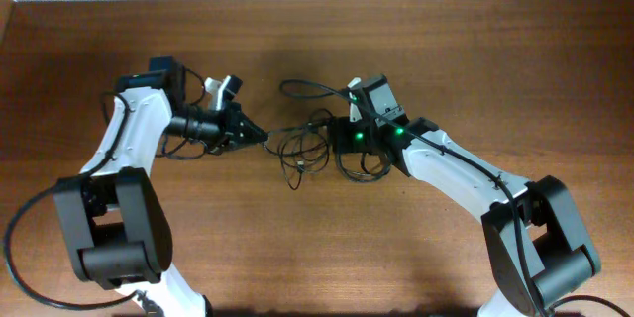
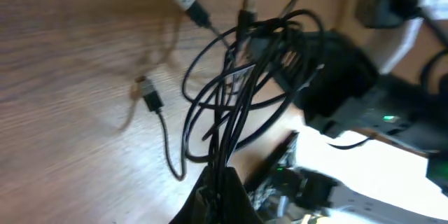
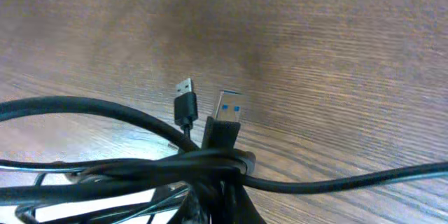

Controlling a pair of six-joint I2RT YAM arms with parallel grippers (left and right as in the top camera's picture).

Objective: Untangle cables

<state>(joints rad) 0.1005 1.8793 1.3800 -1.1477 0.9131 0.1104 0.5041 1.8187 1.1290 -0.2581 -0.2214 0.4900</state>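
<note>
The cables are being held as one tangled knot at the middle of the wooden table, between the two arms. The left gripper is being kept fully closed on several strands, which are fanning out from its tips in loops. The right gripper is being kept closed on the opposite side of the bundle. A blue-tongued USB plug and a smaller plug are being observed protruding there.
</note>
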